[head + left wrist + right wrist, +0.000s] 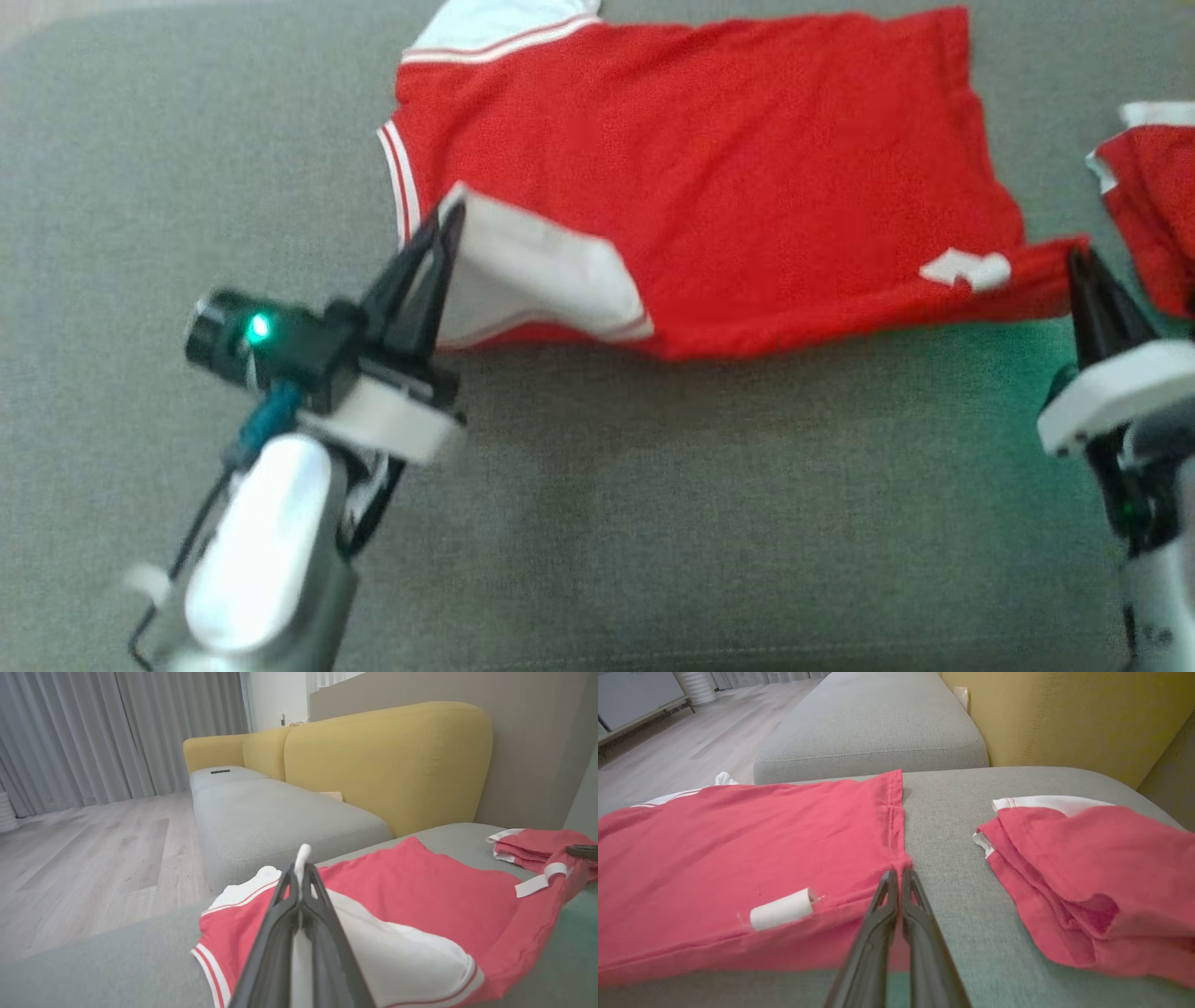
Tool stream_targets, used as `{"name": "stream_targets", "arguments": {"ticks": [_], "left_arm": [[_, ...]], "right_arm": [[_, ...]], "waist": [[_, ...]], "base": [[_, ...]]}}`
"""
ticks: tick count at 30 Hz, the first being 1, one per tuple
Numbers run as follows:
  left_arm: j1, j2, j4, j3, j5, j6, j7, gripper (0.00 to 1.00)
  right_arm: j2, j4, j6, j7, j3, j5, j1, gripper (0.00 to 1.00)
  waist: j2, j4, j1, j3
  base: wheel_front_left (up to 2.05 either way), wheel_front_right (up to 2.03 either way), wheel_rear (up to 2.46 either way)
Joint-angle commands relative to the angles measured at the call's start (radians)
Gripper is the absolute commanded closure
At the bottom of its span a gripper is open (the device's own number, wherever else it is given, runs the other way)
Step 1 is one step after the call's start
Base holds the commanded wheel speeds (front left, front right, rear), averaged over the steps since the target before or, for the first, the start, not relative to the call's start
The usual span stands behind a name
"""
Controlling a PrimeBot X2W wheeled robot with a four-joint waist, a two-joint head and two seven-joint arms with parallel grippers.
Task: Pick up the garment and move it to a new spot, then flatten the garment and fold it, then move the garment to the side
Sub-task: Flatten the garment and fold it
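Left gripper (446, 219): fingers together, pinching the white sleeve (541, 280) at the shirt's near-left corner
Shirt (728, 168): red, spread on the grey cushion (653, 485), long axis left to right, body lying beyond both fingertips
Right gripper (1081, 266): clamped on the near-right hem corner
Call: both arms equally placed, fold goes away from the robot
Far right: second shirt (1153, 205), well clear
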Motion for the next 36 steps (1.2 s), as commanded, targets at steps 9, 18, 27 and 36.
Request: {"name": "stream_targets", "arguments": {"ticks": [9,18,27,36], "left_arm": [[-0.269,0.019,0.093,0.044,0.064,0.007,-0.005,1.00],[-0.361,0.012,0.143,0.049,0.071,0.025,-0.005,1.00],[-0.350,-0.008,0.244,0.052,0.046,0.054,-0.005,0.00],[-0.109,-0.027,0.253,0.092,-0.038,0.104,0.019,0.00]], "right_arm": [[-0.049,0.177,-0.001,-0.069,0.040,-0.058,-0.259,1.00],[-0.054,0.315,-0.001,-0.139,0.093,-0.078,-0.389,1.00],[-0.049,0.414,-0.001,-0.236,0.093,-0.071,-0.429,0.00],[-0.010,0.370,-0.001,-0.280,0.066,-0.039,-0.314,0.00]], "waist": [[0.0000,-0.014,0.0000,0.106],[0.0000,-0.017,0.0000,0.141],[0.0000,-0.012,0.0000,0.122],[0.0000,-0.027,0.0000,0.082]], "base": [[0.00,0.00,0.00],[0.00,0.00,0.00],[0.00,0.00,0.00],[0.00,0.00,0.00]]}}
